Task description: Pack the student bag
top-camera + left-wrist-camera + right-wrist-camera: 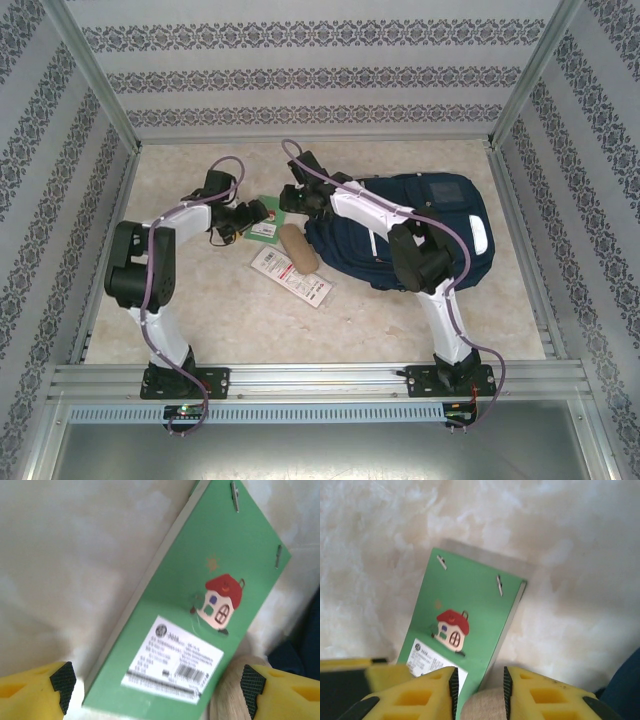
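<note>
Top external view: we see the student bag lying flat on the table, right of the frame's centre, with the right arm reaching across its lower left part. Left of the bag, near the middle of the frame, lie a green booklet, a beige oblong pouch just below it and a white packet with red print, lower again and partly under the pouch. The left gripper sits at the booklet's left edge and the right gripper just above and to the right of the booklet.

In the left wrist view we find the yellow fingers in the two bottom corners, spread wide and released, the booklet's labelled end between them and touching neither pad. The pouch's rounded end shows by the right-hand finger, and the bag's navy cloth at the right edge.

In the right wrist view the fingers stand close together at the bottom of the frame, the end of the pouch showing in the narrow gap. They do not pinch it. The bag shows in the bottom right corner.
</note>
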Available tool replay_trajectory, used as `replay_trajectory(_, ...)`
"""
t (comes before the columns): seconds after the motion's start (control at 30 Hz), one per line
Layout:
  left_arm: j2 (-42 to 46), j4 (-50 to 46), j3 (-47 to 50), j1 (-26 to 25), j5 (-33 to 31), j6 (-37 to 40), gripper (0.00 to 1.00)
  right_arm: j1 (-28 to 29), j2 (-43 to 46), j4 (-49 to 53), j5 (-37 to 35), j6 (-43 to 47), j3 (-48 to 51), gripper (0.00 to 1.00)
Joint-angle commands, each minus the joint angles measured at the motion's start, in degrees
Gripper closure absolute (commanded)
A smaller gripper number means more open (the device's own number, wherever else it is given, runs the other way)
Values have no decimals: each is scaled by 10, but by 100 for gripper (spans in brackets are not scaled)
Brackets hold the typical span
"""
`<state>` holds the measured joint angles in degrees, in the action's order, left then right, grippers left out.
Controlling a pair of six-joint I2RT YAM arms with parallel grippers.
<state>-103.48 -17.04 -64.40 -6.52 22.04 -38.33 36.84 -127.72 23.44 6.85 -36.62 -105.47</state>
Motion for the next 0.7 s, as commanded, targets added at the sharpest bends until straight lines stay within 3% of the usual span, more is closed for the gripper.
replay_trajectory(0.0, 56, 1, 36, -2, 2, -59, 12, -4, -13, -33, -12, 47, -22, 68)
replay_trajectory(0.27, 96, 80, 126, -19, 26, -171, 21, -31, -97, -42, 61, 88, -125, 67)
replay_trajectory(0.43, 74, 114, 129, -24, 38, -194, 24, -37, -158, -2, 92, 97, -203, 64)
replay_trajectory(0.67, 21, 141, 100, -24, 26, -197, 27, -25, -176, 15, 117, 109, -209, 64)
